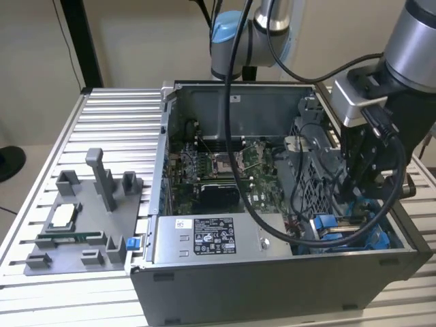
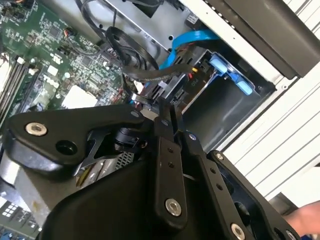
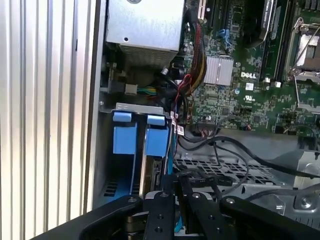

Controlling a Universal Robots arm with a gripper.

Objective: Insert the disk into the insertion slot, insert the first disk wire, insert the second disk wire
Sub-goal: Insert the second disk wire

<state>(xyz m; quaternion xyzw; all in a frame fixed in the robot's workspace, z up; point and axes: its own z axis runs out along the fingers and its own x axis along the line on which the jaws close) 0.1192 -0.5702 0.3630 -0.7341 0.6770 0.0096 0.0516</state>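
Biggest worry for us right now is the loose black cables (image 3: 235, 150) draped over the drive cage (image 3: 225, 167): any sideways nudge could snag one, or bend the connector. The gripper (image 2: 170, 112) looks pinched tight on a thin black wire plug (image 2: 150, 95), fingers nearly together. The disk (image 3: 155, 150), in its blue frame, already sits in the slot at the case's front corner, just beside and below the fingertips.

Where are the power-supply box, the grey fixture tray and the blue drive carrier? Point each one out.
power-supply box (image 1: 204, 238): exterior view, on its labelled top face.
grey fixture tray (image 1: 71, 235): exterior view, on its flat base.
blue drive carrier (image 3: 124, 140): first wrist view, on its blue end tab.
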